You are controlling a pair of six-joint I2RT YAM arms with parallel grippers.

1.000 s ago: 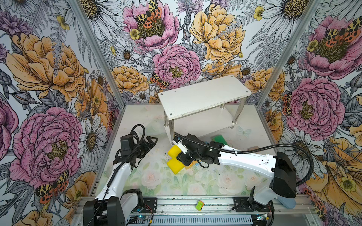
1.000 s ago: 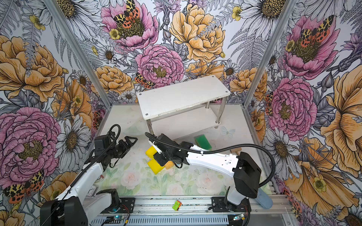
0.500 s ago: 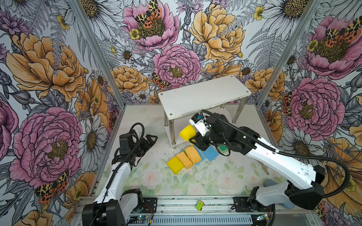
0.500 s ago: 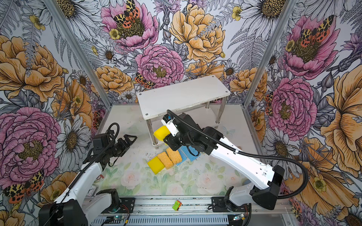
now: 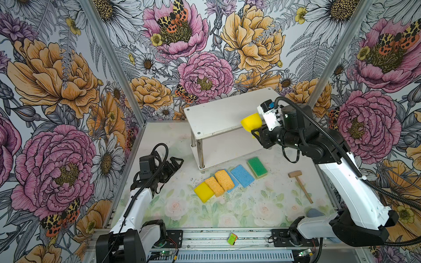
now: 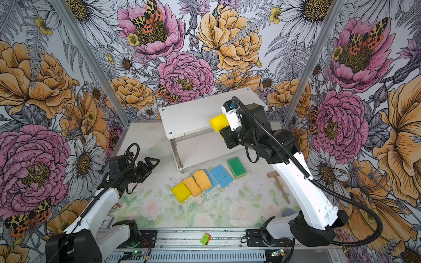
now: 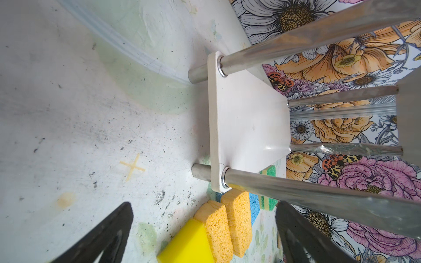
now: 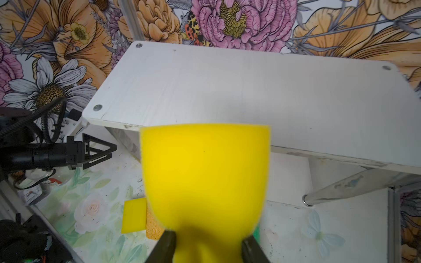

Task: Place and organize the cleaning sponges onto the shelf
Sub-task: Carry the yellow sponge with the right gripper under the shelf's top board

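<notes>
My right tool [image 8: 208, 245] grips a bright yellow rectangular foam sponge [image 5: 251, 123] above the front edge of the white two-tier chrome-legged shelf [image 5: 218, 116]; my left tool [image 5: 175, 164] hangs, jaws spread, over the surface [image 5: 250, 211].

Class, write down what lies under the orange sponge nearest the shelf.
A light blue sponge lies under that orange sponge. Only a narrow strip along one side and a corner shows. The rest of it is covered, so its full extent cannot be seen.
</notes>
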